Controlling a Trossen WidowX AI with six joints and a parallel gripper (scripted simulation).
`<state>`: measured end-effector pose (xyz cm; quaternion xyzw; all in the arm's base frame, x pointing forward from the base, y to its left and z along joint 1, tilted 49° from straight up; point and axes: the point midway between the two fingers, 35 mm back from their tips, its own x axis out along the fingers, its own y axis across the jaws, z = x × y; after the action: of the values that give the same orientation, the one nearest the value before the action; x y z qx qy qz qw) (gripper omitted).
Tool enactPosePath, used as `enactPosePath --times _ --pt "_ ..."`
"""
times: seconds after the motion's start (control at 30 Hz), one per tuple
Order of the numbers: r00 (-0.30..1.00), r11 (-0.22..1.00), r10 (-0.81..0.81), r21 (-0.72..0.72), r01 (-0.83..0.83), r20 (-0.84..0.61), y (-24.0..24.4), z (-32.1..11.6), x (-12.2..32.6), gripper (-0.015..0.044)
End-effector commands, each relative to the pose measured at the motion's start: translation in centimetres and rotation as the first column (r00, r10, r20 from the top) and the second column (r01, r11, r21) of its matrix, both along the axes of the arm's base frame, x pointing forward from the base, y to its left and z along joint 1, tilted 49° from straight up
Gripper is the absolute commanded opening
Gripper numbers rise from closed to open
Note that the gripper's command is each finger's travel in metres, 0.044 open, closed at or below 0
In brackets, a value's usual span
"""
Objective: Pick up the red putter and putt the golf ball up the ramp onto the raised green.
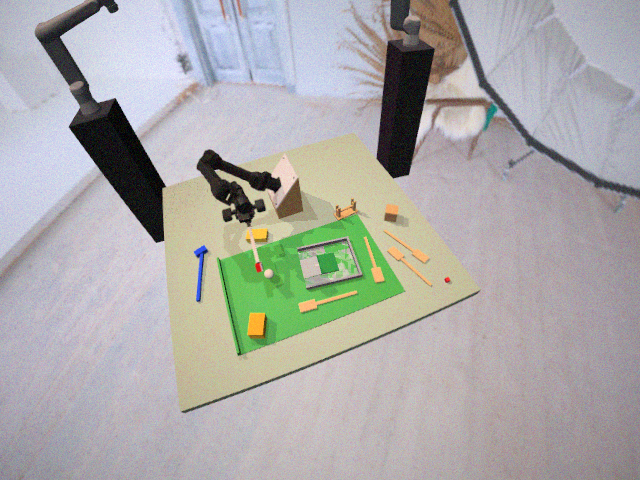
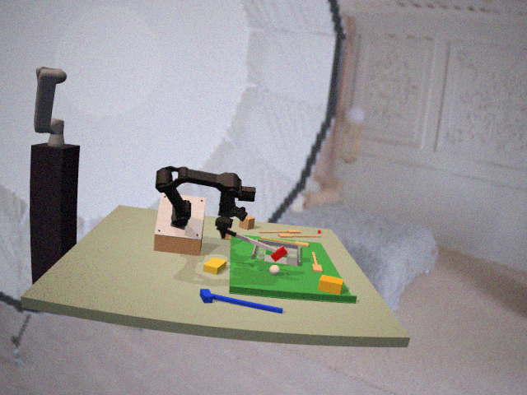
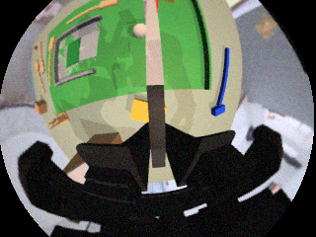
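Observation:
My gripper [image 1: 249,223] [image 2: 224,232] [image 3: 154,124] is shut on the dark grip of the red putter [image 1: 254,249] [image 2: 256,243] [image 3: 154,61]. The pale shaft slopes down to a red head, which looks slightly raised over the green mat [image 1: 240,289] [image 2: 255,282] [image 3: 118,81]. The white golf ball [image 1: 268,273] [image 2: 273,269] [image 3: 139,31] sits on the mat close to the head; a touch cannot be told. In the top view the head is left of the ball, and the grey ramp [image 1: 310,268] [image 3: 90,40] and raised green [image 1: 327,262] [image 3: 73,53] are right of it.
A yellow block [image 1: 256,235] [image 2: 215,265] [image 3: 140,111] lies below the gripper. A blue putter [image 1: 200,273] [image 2: 246,302] [image 3: 224,79] lies outside the mat's dark edge strip. An orange block [image 1: 256,325] [image 2: 330,284] stands on the mat. Wooden paddles, a small rack [image 1: 345,211] and a wooden cube [image 1: 391,212] lie farther off.

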<state>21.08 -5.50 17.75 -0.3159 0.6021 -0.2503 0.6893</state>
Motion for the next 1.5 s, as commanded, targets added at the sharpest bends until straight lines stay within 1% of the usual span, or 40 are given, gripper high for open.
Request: enactPosePath --times 0.0,0.23,0.57,1.33,1.47 --pt "0.997 0.999 -0.05 -0.008 0.051 0.056 -0.8 0.9 -0.8 0.0" --pt "0.997 0.999 -0.05 -0.007 0.051 0.056 -1.2 0.5 -0.7 0.0" --pt "0.997 0.999 -0.05 -0.009 0.051 0.057 -3.6 -1.6 -0.2 0.0" --pt "0.997 0.999 -0.05 -0.011 0.051 0.058 -6.0 -3.5 0.2 0.0" --pt "0.997 0.998 -0.057 -0.015 0.058 0.056 -5.9 -3.4 0.0 0.0"
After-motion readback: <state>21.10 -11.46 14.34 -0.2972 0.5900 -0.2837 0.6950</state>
